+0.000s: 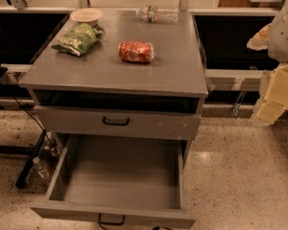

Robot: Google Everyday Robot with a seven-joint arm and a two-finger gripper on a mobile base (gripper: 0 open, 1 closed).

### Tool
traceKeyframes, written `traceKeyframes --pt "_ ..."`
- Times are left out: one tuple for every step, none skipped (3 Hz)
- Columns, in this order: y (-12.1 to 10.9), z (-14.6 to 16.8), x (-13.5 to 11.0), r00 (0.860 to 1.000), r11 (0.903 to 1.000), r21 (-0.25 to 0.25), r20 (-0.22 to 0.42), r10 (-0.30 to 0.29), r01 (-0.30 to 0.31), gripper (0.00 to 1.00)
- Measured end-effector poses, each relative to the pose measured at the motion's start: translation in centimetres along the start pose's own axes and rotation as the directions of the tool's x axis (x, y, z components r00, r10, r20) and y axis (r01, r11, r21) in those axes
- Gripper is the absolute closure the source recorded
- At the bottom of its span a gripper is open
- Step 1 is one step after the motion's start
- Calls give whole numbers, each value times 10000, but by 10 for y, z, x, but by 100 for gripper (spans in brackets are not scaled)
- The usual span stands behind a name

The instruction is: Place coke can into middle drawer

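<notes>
The coke can (136,51), red with white lettering, lies on its side near the middle of the grey cabinet top (173,75). The middle drawer (120,174) is pulled out at the bottom of the view, its flat-floored interior bare, with a small black handle (111,220) on its front panel. My gripper (269,107), cream-coloured, hangs at the far right edge, off to the right of the cabinet and well away from the can. It holds nothing that I can see.
A green chip bag (77,39) and a tan bowl (86,16) sit at the back left of the top. A clear water bottle (157,14) lies at the back. A shut grey drawer front (116,122) with white specks sits above the open drawer. Black cables (31,159) lie on the floor at left.
</notes>
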State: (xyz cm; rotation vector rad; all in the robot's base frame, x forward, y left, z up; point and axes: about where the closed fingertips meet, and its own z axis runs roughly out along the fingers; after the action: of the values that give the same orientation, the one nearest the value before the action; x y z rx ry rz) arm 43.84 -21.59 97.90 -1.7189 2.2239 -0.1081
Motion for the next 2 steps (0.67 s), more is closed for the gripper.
traceKeyframes --pt "0 0 0 10000 10000 -1 1 -2 2 0" --pt "-21 23 -16 9997 9997 -166 131 -189 191 0"
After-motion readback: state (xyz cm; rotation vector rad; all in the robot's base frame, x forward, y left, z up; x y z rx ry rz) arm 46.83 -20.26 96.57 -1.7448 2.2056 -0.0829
